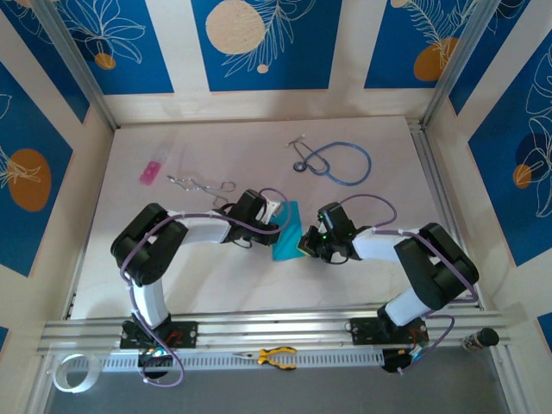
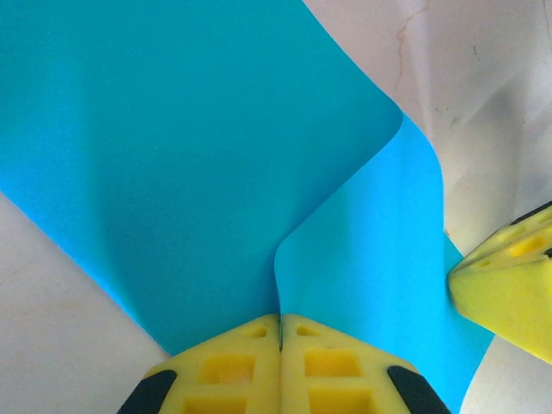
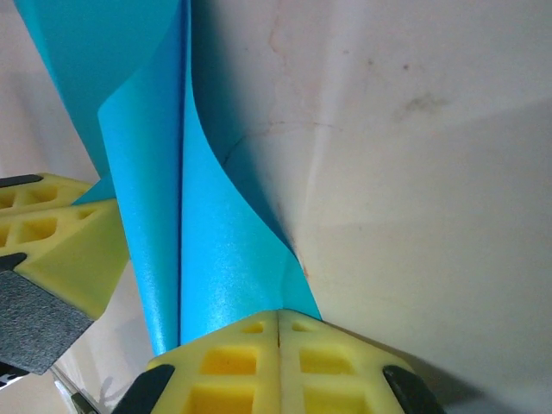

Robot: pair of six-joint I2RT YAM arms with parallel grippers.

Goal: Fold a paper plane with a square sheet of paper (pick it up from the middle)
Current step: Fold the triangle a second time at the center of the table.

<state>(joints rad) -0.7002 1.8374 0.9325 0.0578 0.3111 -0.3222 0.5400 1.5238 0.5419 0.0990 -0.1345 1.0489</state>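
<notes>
White counter [image 1: 216, 285], walled by blue flowered panels [image 1: 259, 43]. Midway between its left and right edges, somewhat nearer the near edge, the square sheet of paper [image 1: 287, 231] shows as a narrow cyan strip, doubled over in a soft curl rather than a pressed crease. Its long axis runs from the far edge toward the near edge, leaning slightly left. My left tool [image 1: 272, 212] is closed on the strip's left side, about midway along it. My right tool [image 1: 307, 245] is closed on its right side, toward its near end. Both touch the paper, so neither arm is nearer. I judge the coming crease must follow that long axis, between my two tools.
</notes>
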